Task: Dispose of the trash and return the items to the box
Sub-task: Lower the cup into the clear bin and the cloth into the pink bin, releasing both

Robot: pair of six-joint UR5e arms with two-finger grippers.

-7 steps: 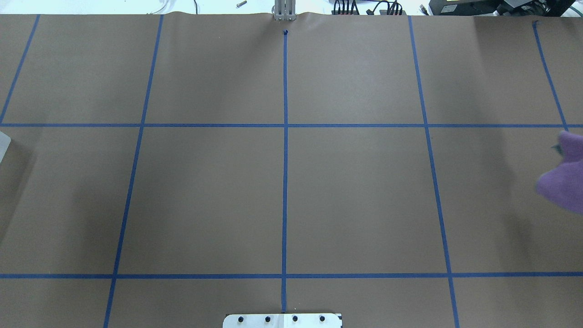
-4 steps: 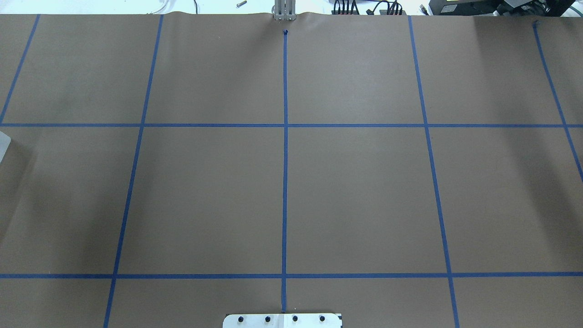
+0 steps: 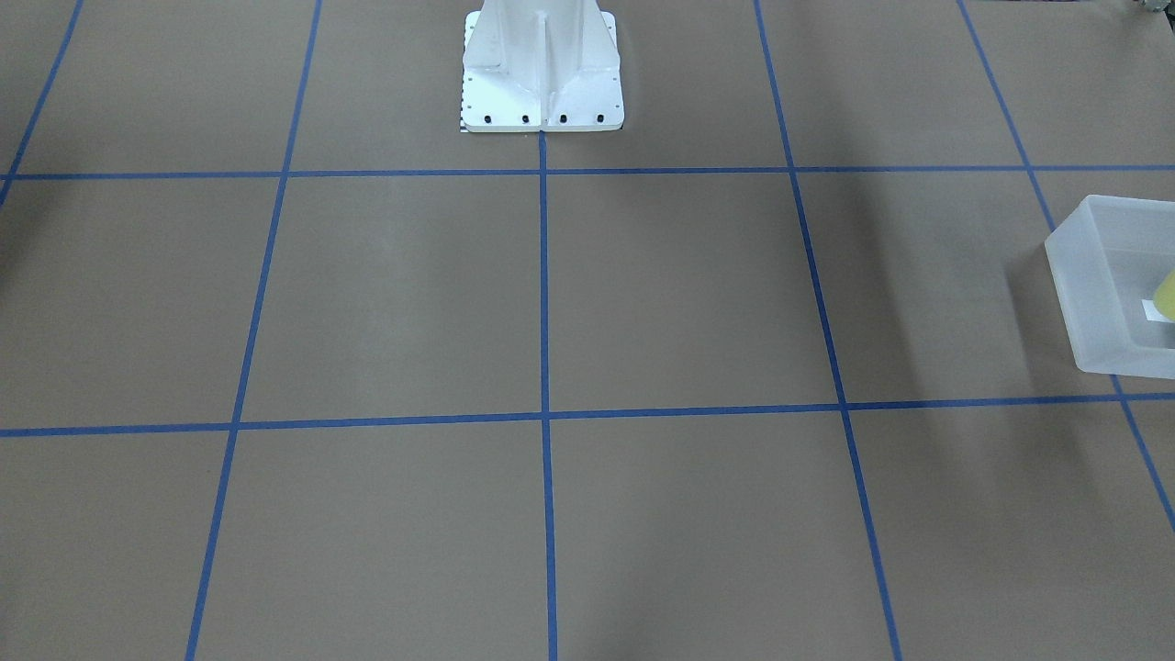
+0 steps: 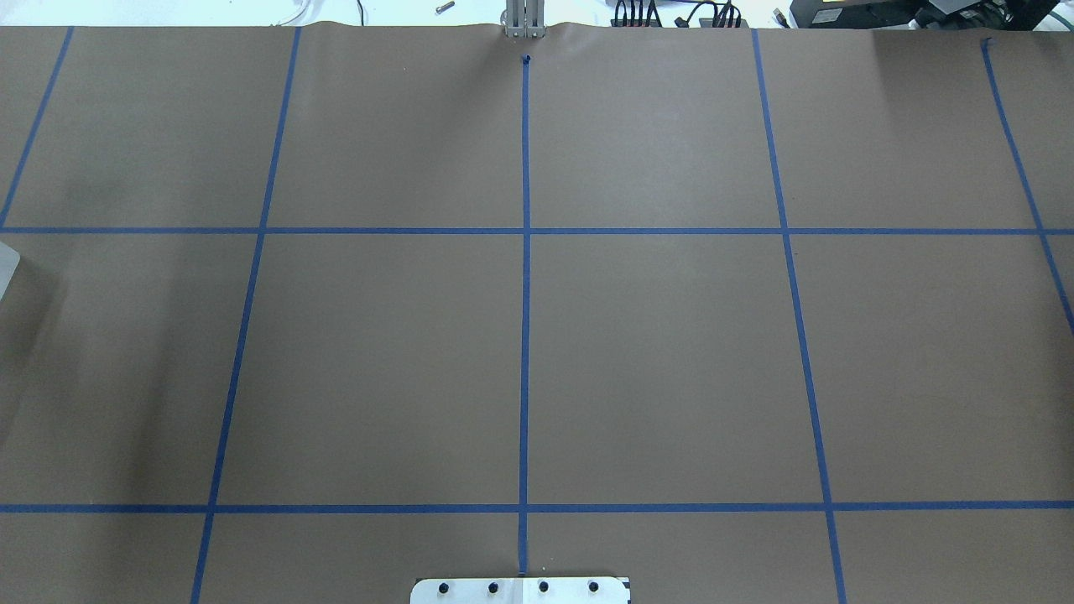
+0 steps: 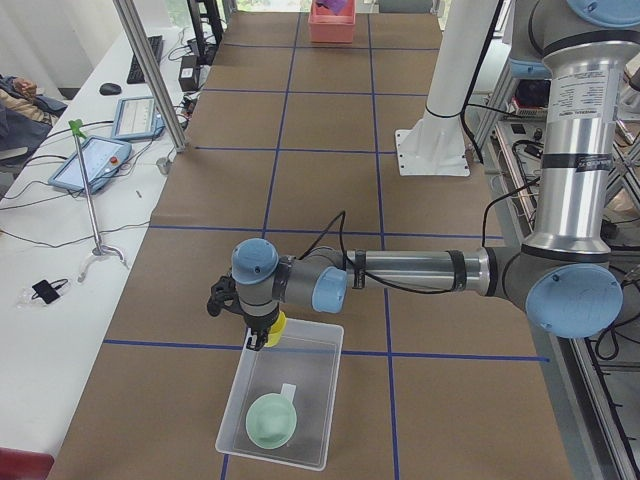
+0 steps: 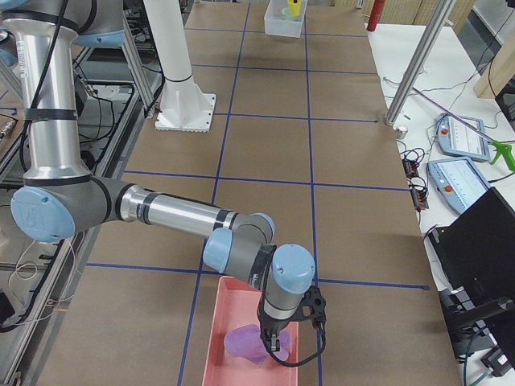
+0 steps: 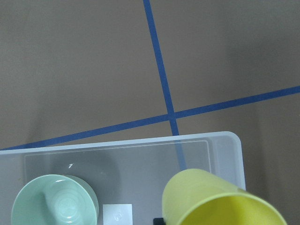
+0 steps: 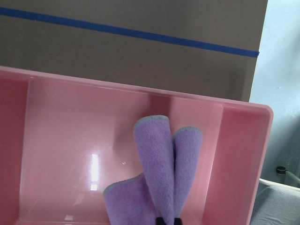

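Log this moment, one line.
left tool: holds yellow cup over box | mint bowl: in box | right tool: holds purple cloth over pink bin

We find every view brightly and evenly lit from overhead, so the brown paper [image 4: 671, 352] carries only broad, soft-edged shadows: a dim patch at its left edge in the overhead view, another beside the frosted tub [image 3: 1088, 285] in the front-facing one. A white glare streak lies on the glossy floor of the pink bin [image 8: 61, 140], and the yellow cup [image 7: 211, 201], close against the left wrist lens, seems slightly soft, perhaps out of focus.
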